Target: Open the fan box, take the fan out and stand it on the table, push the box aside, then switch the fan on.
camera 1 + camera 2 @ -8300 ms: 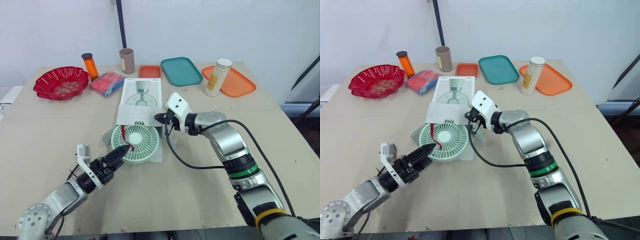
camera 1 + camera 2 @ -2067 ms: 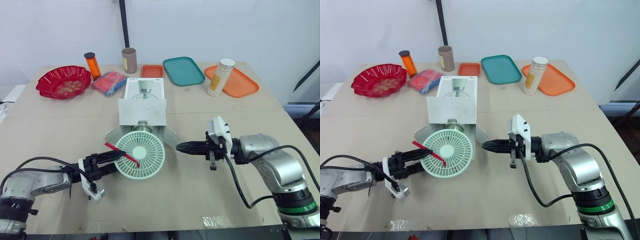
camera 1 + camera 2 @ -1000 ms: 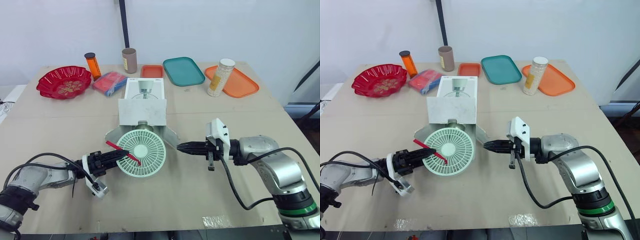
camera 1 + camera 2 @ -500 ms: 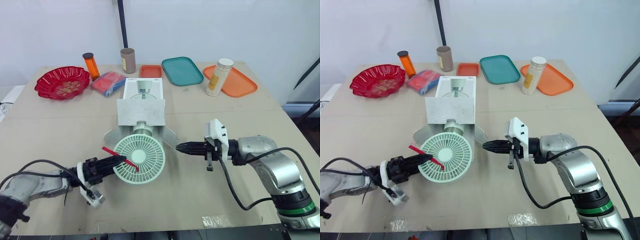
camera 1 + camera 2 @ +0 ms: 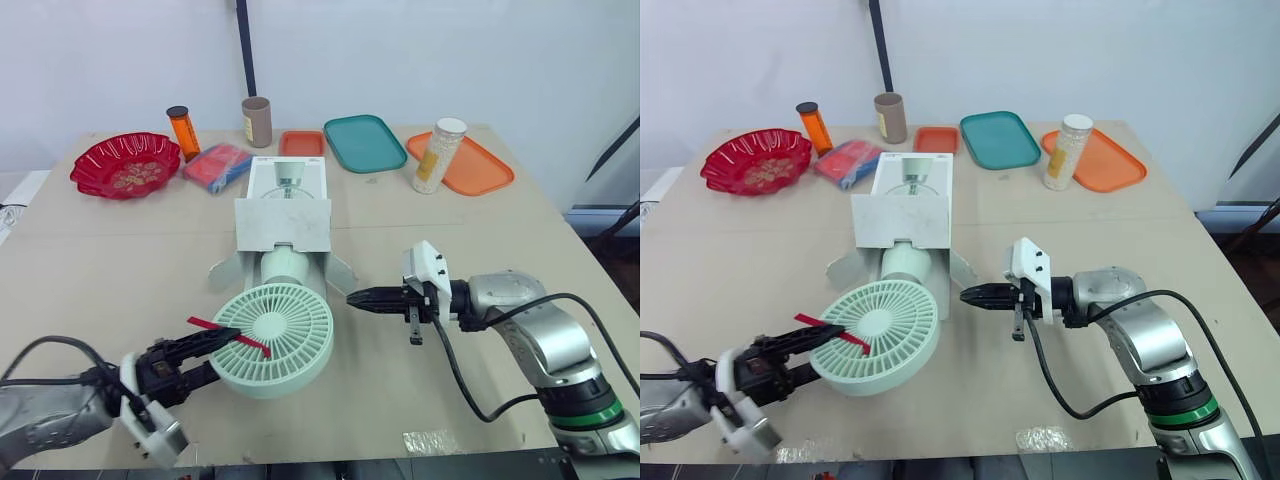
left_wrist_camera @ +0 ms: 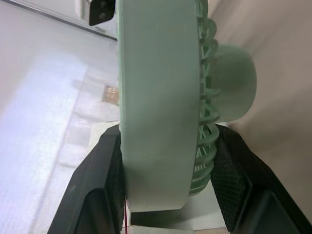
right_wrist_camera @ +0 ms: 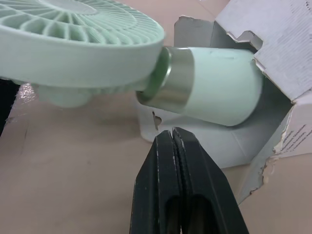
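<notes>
fan (image 5: pixel 281 338): pale green, round grille head tilted face-up near the front of the table; its thick cylindrical base (image 5: pixel 285 268) reaches back into the open mouth of the box (a silver ring joins head and base, seen in the right wrist view).
red strip (image 5: pixel 229 334): thin, lying across the left part of the grille and sticking out past the rim.
fan box (image 5: pixel 285 205): white, lying flat at mid-table with a printed fan picture on top; the front end is open, its side flaps splayed to left and right of the base.
left gripper (image 5: pixel 220 345): clamped on the fan head's left rim, one black finger over the face and the other under the back.
right gripper (image 5: pixel 355 297): fingers pressed together with nothing between them, pointing at the box's right flap, just beside it and not touching.
table (image 5: pixel 100 260): bare tan top.
back row, left to right: red bowl (image 5: pixel 125 165), orange bottle (image 5: pixel 181 132), blue-and-red packet (image 5: pixel 217 165) just left of the box, brown cup (image 5: pixel 256 121), small orange tray (image 5: pixel 300 143), teal tray (image 5: pixel 362 142), white-lidded jar (image 5: pixel 435 155) standing at the edge of a larger orange tray (image 5: pixel 478 170).
</notes>
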